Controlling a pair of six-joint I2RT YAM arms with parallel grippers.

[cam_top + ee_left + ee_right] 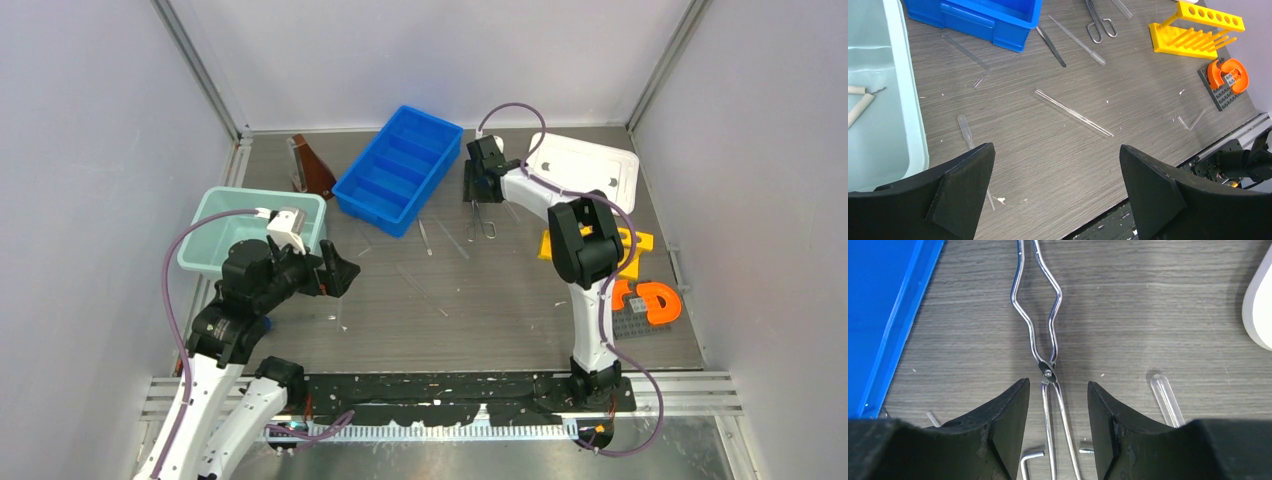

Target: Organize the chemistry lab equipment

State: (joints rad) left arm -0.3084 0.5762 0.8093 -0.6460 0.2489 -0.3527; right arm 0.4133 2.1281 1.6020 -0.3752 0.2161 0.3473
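Silver tongs [1048, 340] lie flat on the table beside the blue bin, also seen from above [483, 222]. My right gripper [1058, 385] is open and low over them, its fingers either side of the two thin handles without touching them. My left gripper [1057, 150] is open and empty above bare table at the near left. A long clear glass rod [1073, 112] and a plastic pipette [965, 127] lie ahead of it. The yellow holed rack [1198, 30] stands at the right. The white lid [585, 165] lies at the back right. I see a white clay triangle in the teal bin.
A blue divided bin [400, 168] stands at the back centre and a pale teal bin [250, 230] at the left holds a white clay triangle. A clear tube [1165, 397] lies by the tongs. An orange clamp [655, 300] sits at the right.
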